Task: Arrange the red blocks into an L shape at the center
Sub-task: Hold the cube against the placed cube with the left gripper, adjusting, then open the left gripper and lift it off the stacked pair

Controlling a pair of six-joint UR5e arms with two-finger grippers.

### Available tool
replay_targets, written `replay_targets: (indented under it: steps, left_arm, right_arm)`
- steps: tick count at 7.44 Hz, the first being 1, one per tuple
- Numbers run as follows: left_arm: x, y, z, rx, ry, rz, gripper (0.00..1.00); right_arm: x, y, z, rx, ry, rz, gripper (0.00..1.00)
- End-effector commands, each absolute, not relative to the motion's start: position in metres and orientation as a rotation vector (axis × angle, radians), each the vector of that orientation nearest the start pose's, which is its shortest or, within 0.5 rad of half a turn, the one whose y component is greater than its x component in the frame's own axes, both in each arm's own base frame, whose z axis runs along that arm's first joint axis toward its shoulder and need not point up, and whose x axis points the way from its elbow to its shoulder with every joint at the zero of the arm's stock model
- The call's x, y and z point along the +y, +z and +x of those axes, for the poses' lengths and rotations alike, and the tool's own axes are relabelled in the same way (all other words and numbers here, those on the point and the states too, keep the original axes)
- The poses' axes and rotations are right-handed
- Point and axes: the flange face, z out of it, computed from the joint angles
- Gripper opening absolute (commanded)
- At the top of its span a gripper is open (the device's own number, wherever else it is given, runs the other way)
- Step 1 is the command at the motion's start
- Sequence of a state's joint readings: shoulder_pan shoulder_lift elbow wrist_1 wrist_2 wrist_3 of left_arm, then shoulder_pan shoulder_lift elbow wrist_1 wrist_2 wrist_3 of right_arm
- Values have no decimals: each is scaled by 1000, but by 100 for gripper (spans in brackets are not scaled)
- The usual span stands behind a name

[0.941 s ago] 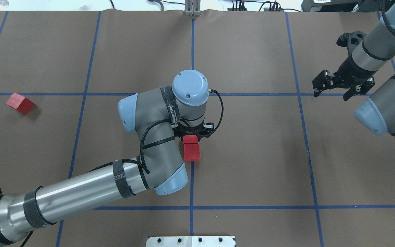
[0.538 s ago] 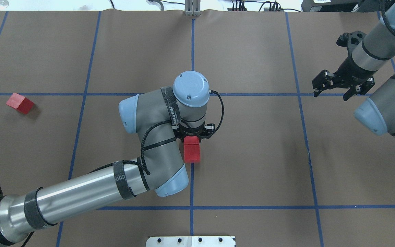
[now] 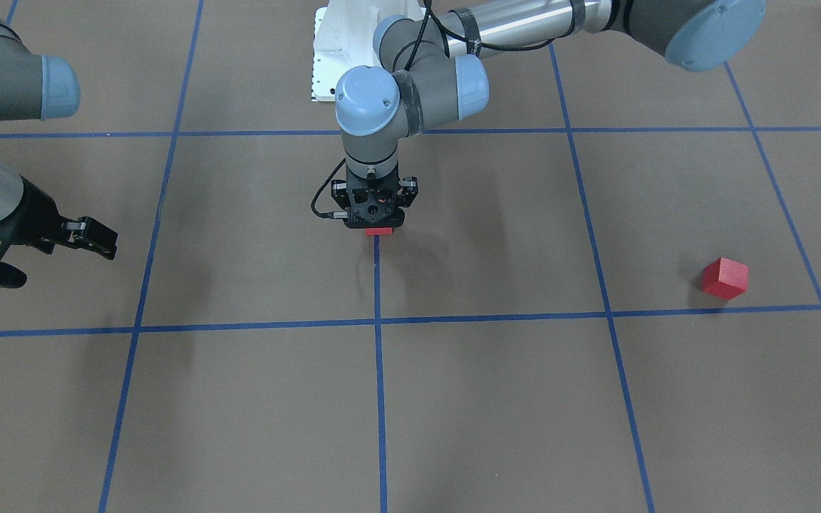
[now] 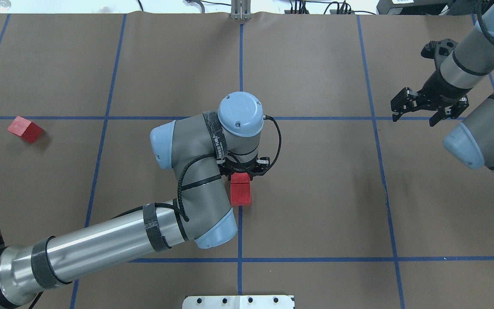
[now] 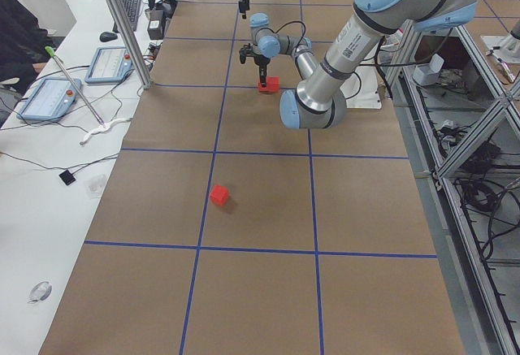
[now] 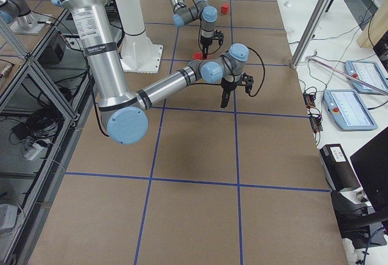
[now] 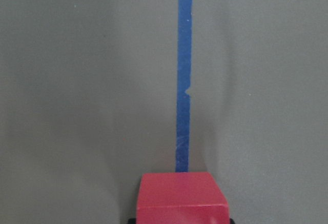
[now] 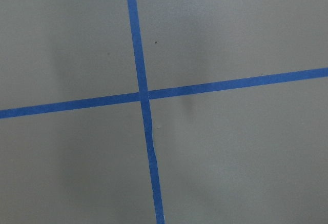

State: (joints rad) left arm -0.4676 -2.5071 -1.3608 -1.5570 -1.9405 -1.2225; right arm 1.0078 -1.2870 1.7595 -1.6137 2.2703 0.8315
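My left gripper (image 4: 242, 171) stands upright at the center (image 4: 298, 180), shut on a red block (image 4: 240, 177) that rests low on the blue tape line. The left wrist view shows this block (image 7: 182, 196) between the fingers. A second red block (image 4: 240, 194) lies touching it on the robot's side, in line along the tape. In the front-facing view only a red sliver (image 3: 378, 231) shows under the gripper (image 3: 375, 217). The third red block (image 4: 25, 128) lies alone at the far left and also shows in the front-facing view (image 3: 725, 278). My right gripper (image 4: 414, 119) is open and empty at the far right.
A white robot base plate (image 4: 238, 301) sits at the near table edge. The blue tape grid covers the brown surface. The right wrist view shows only a tape crossing (image 8: 143, 97). Operator desks with tablets (image 5: 49, 95) stand beyond the table's far edge.
My left gripper, its red block and the block touching it have shifted slightly toward the robot. The right arm and the far-left block have not moved.
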Motion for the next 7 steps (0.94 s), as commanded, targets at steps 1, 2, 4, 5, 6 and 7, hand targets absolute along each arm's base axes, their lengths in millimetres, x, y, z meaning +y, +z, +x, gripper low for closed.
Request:
replay_targets:
  steps: [1, 2, 4, 5, 6, 7]
  left_arm:
    - [-434, 160, 646, 786, 20, -46, 0]
    - [-434, 159, 645, 787, 20, -46, 0]
    - [-434, 159, 645, 788, 22, -44, 5]
    - [-434, 159, 645, 788, 23, -44, 34]
    - [-434, 160, 645, 788, 27, -42, 70]
    - [-430, 160, 648, 788, 30, -44, 100]
  right_arm:
    - [-536, 420, -257, -792, 104, -126, 100]
    - [-537, 419, -257, -793, 103, -125, 100]
    - [-537, 419, -257, -793, 103, -125, 100]
    - [-537, 419, -257, -793, 103, -125, 100]
    - [-537, 419, -257, -793, 102, -125, 100]
    - [-536, 420, -257, -792, 104, -126, 100]
